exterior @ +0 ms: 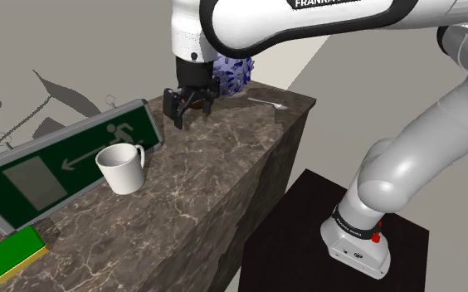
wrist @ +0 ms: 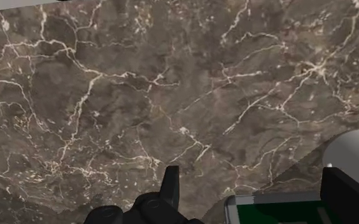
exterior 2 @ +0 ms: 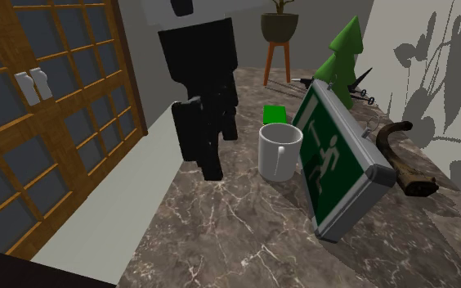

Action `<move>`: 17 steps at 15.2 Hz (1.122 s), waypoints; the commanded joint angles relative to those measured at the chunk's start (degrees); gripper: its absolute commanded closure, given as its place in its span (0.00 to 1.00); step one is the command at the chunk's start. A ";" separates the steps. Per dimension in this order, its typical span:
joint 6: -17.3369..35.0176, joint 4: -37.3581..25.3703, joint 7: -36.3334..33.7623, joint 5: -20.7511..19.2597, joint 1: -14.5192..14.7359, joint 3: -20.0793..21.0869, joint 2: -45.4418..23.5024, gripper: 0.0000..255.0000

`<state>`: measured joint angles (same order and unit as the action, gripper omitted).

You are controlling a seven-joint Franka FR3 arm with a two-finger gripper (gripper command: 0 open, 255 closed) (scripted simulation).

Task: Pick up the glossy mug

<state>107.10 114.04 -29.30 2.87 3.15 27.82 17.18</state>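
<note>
A white glossy mug (exterior: 122, 168) stands upright on the dark marble counter (exterior: 224, 158), its handle turned toward the arm. It is close in front of a leaning green exit sign (exterior: 66, 162). My black gripper (exterior: 192, 114) hangs open just above the counter, a short way from the mug on the arm's side, with nothing between its fingers. In the second exterior view the gripper (exterior 2: 202, 166) is to the left of the mug (exterior 2: 279, 151), apart from it. In the wrist view the mug's rim (wrist: 356, 149) shows beside one finger (wrist: 344, 194); the gripper (wrist: 256, 181) looks onto bare marble.
The exit sign (exterior 2: 335, 164) leans behind the mug. A green block (exterior: 8, 253) lies at the counter's end beyond the mug. A blue spiky object (exterior: 232, 76) and a spoon (exterior: 270, 103) lie near the other end. A curved wooden piece (exterior 2: 400, 155) sits behind the sign.
</note>
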 commanded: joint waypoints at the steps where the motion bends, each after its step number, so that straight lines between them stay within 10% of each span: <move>1: 0.34 -3.28 -3.47 -2.24 0.02 2.69 -4.02 0.00; 9: -2.55 -20.83 -18.21 -17.28 4.30 10.75 -24.45 0.00; 17: -12.12 -46.15 -26.31 -32.14 18.88 9.59 -46.43 0.00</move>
<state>96.13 70.85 -55.14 -27.90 20.30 37.81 -27.02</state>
